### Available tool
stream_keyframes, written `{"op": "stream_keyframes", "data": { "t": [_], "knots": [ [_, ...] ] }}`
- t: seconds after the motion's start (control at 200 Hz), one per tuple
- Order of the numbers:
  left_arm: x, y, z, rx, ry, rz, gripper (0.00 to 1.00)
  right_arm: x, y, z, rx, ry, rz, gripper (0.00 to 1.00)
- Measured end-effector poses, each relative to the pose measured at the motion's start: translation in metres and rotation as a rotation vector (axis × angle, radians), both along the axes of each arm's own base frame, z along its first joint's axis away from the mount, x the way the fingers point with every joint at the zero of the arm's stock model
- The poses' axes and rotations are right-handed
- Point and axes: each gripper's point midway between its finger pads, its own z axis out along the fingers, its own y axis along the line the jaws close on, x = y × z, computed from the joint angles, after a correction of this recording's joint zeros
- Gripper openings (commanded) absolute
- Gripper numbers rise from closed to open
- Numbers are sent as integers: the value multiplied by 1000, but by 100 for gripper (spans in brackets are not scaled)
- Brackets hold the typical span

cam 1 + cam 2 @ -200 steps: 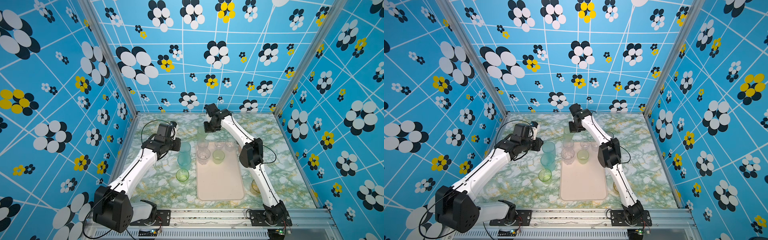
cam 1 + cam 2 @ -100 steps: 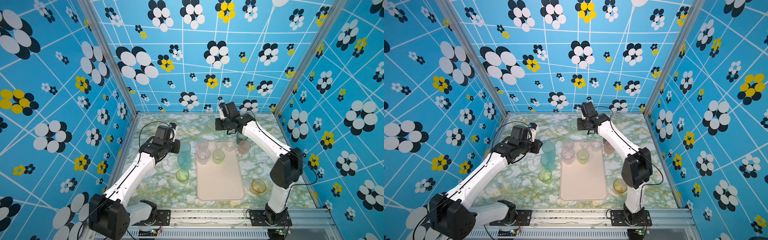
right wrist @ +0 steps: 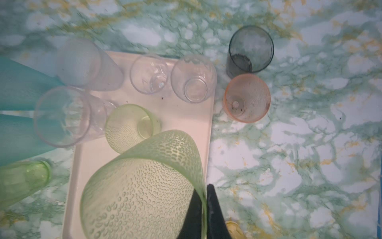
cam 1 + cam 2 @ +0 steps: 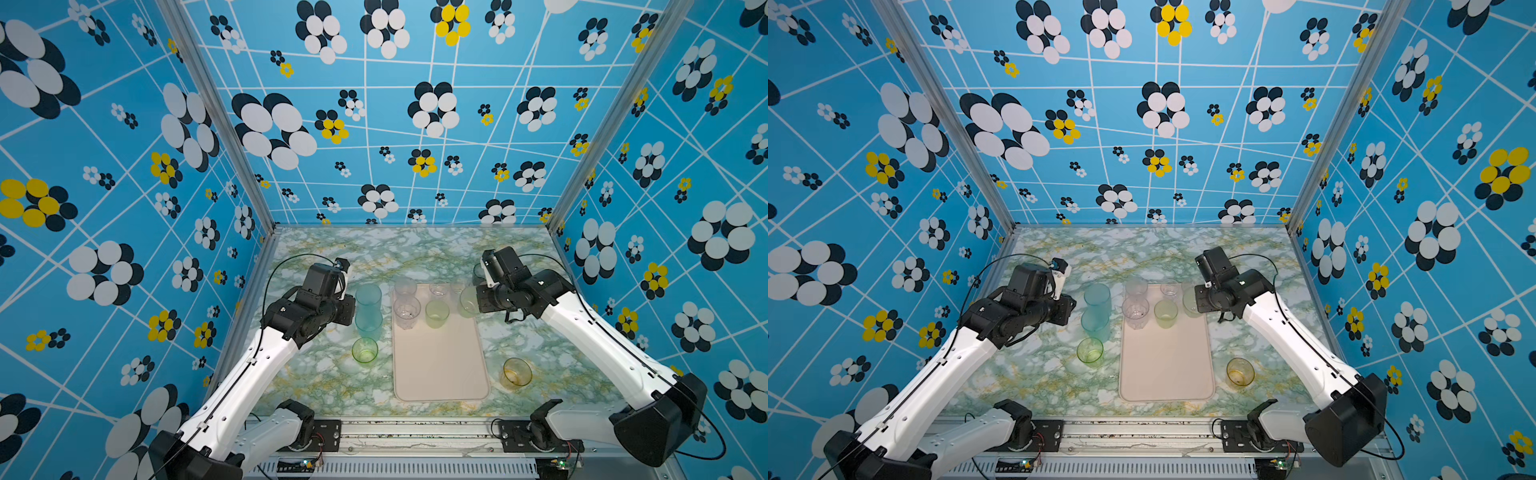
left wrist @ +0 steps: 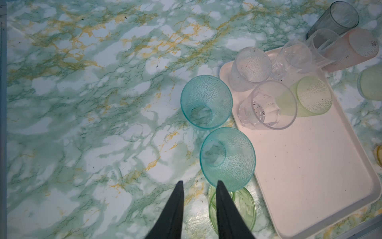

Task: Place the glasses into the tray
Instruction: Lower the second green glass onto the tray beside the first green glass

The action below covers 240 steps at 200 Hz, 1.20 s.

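Your right gripper (image 3: 203, 191) pinches the pale green tumbler (image 3: 140, 196) rim at the tray (image 4: 440, 365) right edge, mid-frame, while your left gripper (image 5: 199, 183) sits narrowly parted, empty.

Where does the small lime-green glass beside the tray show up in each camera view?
In a top view: the lime glass stands on the table left of the tray, in front of the teal glasses.
In a top view: the lime glass, in the same spot.
Left wrist: the lime glass shows partly behind the left gripper.
Right wrist: it shows off the tray's left side, at the picture's edge.
Shared landmark: the tray.
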Motion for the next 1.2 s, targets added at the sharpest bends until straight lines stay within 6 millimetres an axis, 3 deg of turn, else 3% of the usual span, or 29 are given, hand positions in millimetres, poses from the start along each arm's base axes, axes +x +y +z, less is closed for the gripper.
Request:
{"op": "stream_keyframes", "data": {
  "t": [0.175,0.505,0.715,1.2],
  "knots": [
    [-10,4,-9,6,47,16,31,-9,-7,-34,-35,90,-21,3],
    [-21,9,-27,14,120,45,34,28,-11,-63,4,112,-91,3],
    [-22,10,-32,12,146,64,34,35,-5,-81,24,153,-78,2],
    [-27,11,-54,28,218,85,36,41,1,-91,35,165,-66,8]
  ]
}}
